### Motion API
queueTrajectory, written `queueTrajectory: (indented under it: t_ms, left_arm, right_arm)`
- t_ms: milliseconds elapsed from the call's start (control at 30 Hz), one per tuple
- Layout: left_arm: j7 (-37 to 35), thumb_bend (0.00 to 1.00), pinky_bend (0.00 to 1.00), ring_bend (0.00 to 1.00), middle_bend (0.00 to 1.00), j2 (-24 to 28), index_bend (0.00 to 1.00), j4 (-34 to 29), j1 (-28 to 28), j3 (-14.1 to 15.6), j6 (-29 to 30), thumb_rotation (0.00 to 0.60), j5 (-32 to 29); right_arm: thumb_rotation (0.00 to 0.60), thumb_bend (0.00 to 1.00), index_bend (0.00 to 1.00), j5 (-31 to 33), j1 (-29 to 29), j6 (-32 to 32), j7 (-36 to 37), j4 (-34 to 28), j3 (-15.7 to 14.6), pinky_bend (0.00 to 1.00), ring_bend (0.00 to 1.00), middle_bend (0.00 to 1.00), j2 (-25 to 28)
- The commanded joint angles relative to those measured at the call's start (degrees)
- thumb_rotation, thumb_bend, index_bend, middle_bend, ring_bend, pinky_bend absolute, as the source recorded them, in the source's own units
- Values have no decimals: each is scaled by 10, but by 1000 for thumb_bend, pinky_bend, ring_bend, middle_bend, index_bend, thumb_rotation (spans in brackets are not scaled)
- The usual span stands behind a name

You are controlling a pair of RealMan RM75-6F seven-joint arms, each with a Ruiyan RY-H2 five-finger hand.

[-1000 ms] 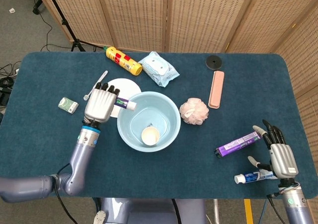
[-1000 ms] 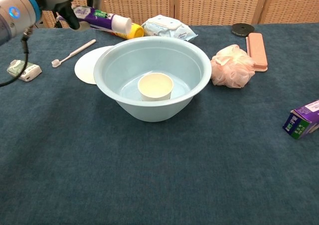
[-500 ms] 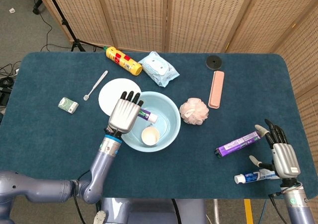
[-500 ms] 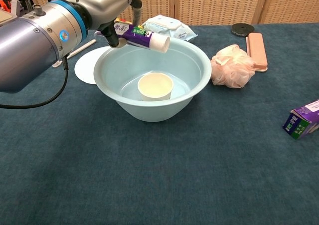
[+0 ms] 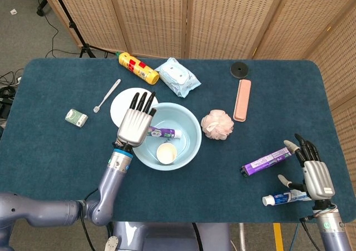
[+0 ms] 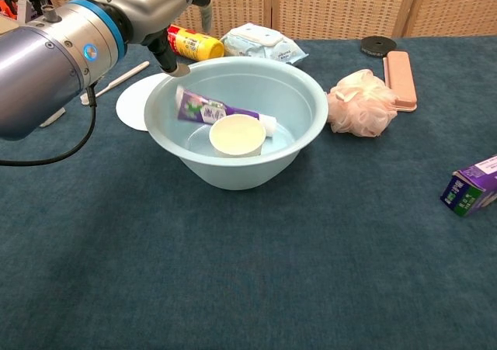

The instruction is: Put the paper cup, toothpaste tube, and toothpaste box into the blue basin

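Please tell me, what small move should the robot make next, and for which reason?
Probably the right hand should reach for the purple toothpaste box beside it. The paper cup and toothpaste tube already lie in the blue basin, and the left hand holds nothing.

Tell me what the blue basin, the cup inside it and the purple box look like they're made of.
Blue basin: likely plastic, its smooth, evenly coloured wall has a soft sheen. Paper cup: seems to be matte paper, cream with a thin rolled rim and no gloss. Toothpaste box: probably printed cardboard, judging by its crisp flat faces and sharp edges, with a slightly shiny purple surface.
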Motion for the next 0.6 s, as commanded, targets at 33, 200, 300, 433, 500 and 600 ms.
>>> queueTrajectory:
  t_ms: [33, 200, 300, 433, 500, 600]
  left_arm:
    - [-6, 219, 97, 27, 64, 2, 358, -1, 2, 0, 0, 600, 5]
    - [-21, 218, 97, 28, 64, 34, 358, -31, 20, 11, -4, 600, 7]
    - [-26, 217, 97, 28, 64, 71, 358, -62, 39, 25, -6, 600, 4]
    - [-48, 217, 97, 28, 64, 121, 358, -108, 68, 31, -6, 600, -18]
    - [-79, 217, 97, 28, 64, 156, 357, -140, 92, 33, -4, 600, -34]
    - [-127, 218, 97, 28, 64, 191, 356, -163, 120, 44, -3, 600, -19]
  right_arm:
    - [600, 205, 146, 2, 0, -2, 1, 1, 0, 0, 0, 0, 0]
    - [600, 204, 147, 5, 0, -2, 6, 4, 1, 0, 0, 0, 1]
    - [600, 207, 147, 7, -1, -4, 6, 6, 1, 0, 0, 0, 1]
    - [600, 203, 146, 9, -1, -5, -1, 4, 1, 0, 0, 0, 1]
    - [600, 206, 146, 10, 0, -6, -7, 4, 1, 0, 0, 0, -1]
    - [600, 208, 147, 10, 1, -8, -15, 5, 0, 0, 0, 0, -4]
